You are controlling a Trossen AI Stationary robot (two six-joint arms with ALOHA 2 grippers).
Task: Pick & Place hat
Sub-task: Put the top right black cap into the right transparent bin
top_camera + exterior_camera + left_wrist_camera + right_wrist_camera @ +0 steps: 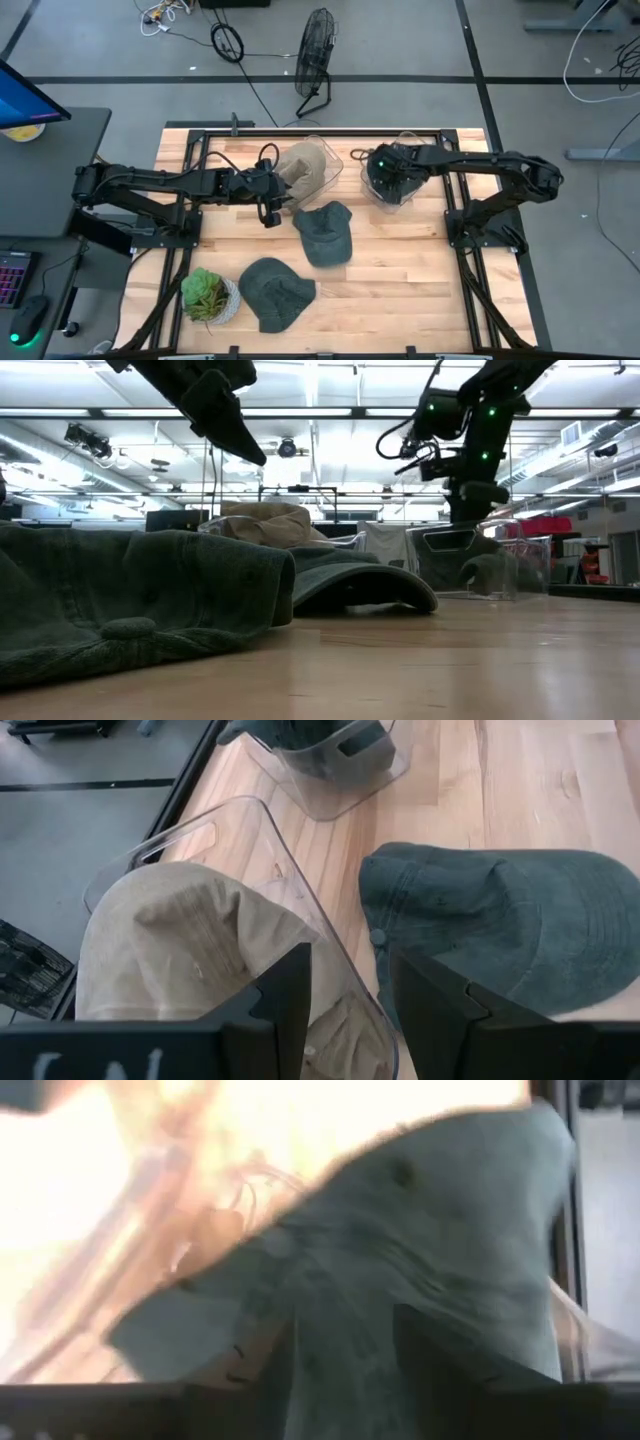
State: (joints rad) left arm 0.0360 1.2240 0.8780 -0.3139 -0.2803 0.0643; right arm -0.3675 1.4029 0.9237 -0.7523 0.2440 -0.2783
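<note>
A small green plant (207,295) sits in its pot near the front left corner of the wooden bench (400,270), well in front of the left pincer. Beside the plant lies a dark green hat (273,291).

The left pincer (272,203) hangs over the bench, at the near edge of a clear box (330,160). Its two fingers (288,995) are spread apart and hold nothing. A tan hat (303,168) fills that clear box, right beyond the left pincer. In the left wrist view the tan hat (170,945) shows behind the curved clear wall (290,870), and both fingers hang clear above that wall.

Just to the right of the left pincer a dark green cap (323,232) lies flat on the bench, outside both boxes. It is between the two pincers and a bit nearer the front.

Farther right, the right pincer (392,178) reaches down into a second clear box (400,195). A dark green hat (420,1250) is inside this box, right under the right pincer and touching its fingers. The right pincer is opening.
</note>
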